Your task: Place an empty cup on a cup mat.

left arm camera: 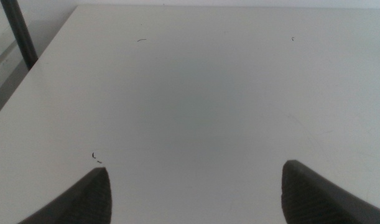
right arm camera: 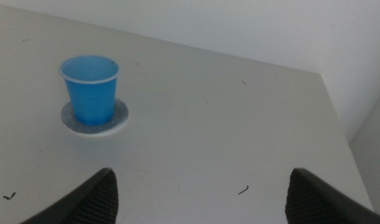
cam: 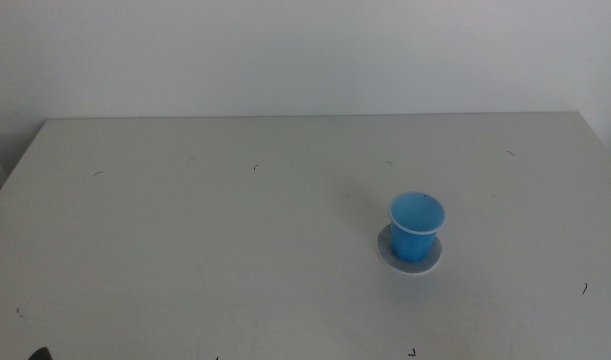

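Cup (cam: 416, 226): smooth bright blue plastic with a thin pale rim, faint sheen on the wall; cup mat (cam: 412, 257): flat mottled grey disc, matt and slightly rough-looking, thin white edge; table (cam: 185, 240): pale grey, smooth, matt, with small dark scuffs; left tool (left arm camera: 193, 196) and right tool (right arm camera: 202, 199): dark matt jaws, finely textured.

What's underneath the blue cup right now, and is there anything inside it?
The cup stands upright on the cup mat, whose grey rim shows around its base; the mat's centre is covered. Its visible interior looks empty. Both grippers are open, away from it.
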